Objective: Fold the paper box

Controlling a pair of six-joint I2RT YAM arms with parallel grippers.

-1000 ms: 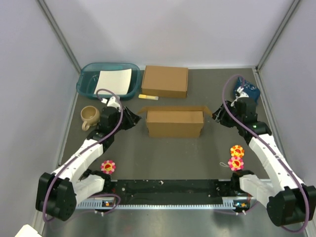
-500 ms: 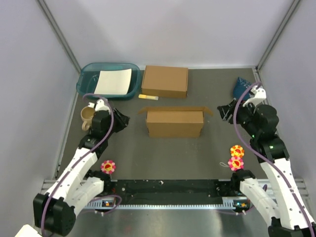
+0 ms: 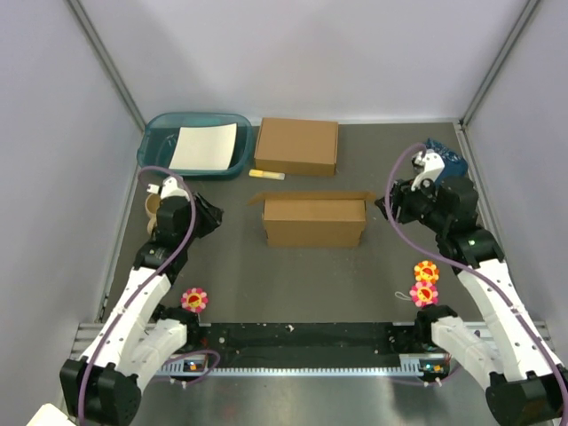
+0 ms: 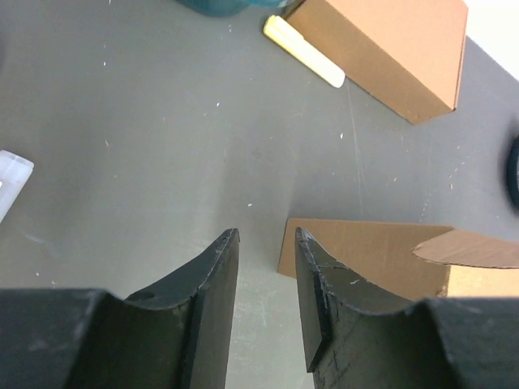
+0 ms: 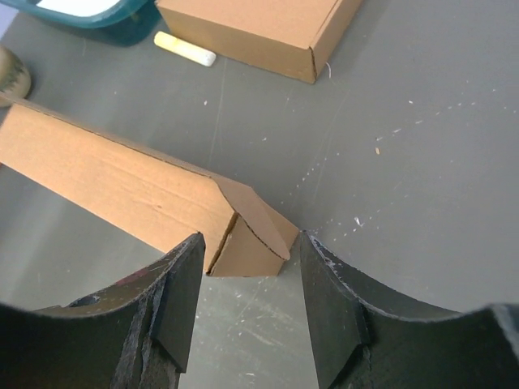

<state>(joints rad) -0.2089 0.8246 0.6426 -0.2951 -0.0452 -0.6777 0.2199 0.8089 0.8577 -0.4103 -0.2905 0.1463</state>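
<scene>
The paper box (image 3: pixel 315 223) stands in the middle of the table, brown, with a loose flap sticking out at each upper end. My left gripper (image 3: pixel 211 214) is open and empty, a short way left of the box. In the left wrist view (image 4: pixel 266 237) the box's left end (image 4: pixel 365 255) lies just beyond the fingertips. My right gripper (image 3: pixel 390 206) is open and empty, close to the box's right end. In the right wrist view (image 5: pixel 250 239) the box's end flap (image 5: pixel 255 215) sits just ahead of the gap between the fingers, untouched.
A closed twin brown box (image 3: pixel 297 146) lies behind, with a yellow stick (image 3: pixel 268 174) beside it. A teal tray (image 3: pixel 160 142) holding a white sheet (image 3: pixel 204 146) is at the back left. A tan cup (image 3: pixel 156 206) sits by my left arm. A blue bag (image 3: pixel 445 160) is at the back right.
My left gripper has drawn back to the left, away from the box. My right gripper swung out to the right and has come back near the box's right end.
</scene>
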